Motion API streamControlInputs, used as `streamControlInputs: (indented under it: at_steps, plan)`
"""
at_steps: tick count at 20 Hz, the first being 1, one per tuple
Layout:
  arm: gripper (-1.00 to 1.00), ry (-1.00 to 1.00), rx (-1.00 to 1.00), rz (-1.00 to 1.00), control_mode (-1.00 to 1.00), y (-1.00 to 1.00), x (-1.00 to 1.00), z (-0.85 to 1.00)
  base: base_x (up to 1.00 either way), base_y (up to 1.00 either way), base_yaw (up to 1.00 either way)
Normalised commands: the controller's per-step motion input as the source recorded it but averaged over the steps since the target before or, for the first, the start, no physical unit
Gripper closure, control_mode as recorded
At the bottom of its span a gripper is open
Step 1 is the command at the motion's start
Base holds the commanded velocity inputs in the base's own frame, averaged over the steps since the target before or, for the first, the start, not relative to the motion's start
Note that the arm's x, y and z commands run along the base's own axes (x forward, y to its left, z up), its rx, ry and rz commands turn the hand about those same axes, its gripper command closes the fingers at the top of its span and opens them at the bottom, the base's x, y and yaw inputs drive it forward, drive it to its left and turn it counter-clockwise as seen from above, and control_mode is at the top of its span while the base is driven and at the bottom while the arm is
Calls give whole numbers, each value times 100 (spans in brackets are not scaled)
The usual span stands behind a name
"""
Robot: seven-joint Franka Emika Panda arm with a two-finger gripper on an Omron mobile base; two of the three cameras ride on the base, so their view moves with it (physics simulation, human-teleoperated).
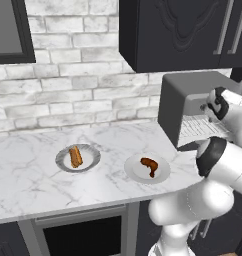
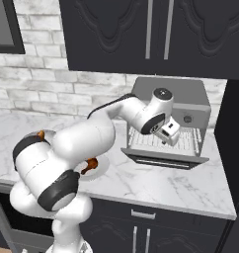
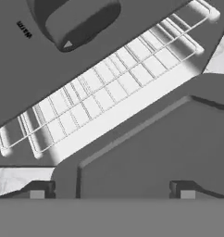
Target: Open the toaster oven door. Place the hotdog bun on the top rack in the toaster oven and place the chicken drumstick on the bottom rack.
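The toaster oven (image 1: 185, 107) is cut off at the right in the left base view, where the arm stands in front of it. Its knobs are hidden there.

In the right base view, the hotdog bun (image 2: 41, 134) is almost all covered by the arm, but most of the chicken drumstick (image 2: 91, 164) is in plain view.

In the hand view, the toaster oven door (image 3: 151, 152) is cut off at the bottom, and the small word beside the knob (image 3: 79, 18) is too blurred to be read.
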Motion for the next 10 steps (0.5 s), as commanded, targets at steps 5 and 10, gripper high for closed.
streamControlInputs:
  at_steps: [5, 10]
  plan:
    - [-100, -3, -25, 38, -100, -12, 47, -56, 0, 0, 0]
    - [-100, 0, -13, 34, -100, -31, 21, -52, 0, 0, 0]
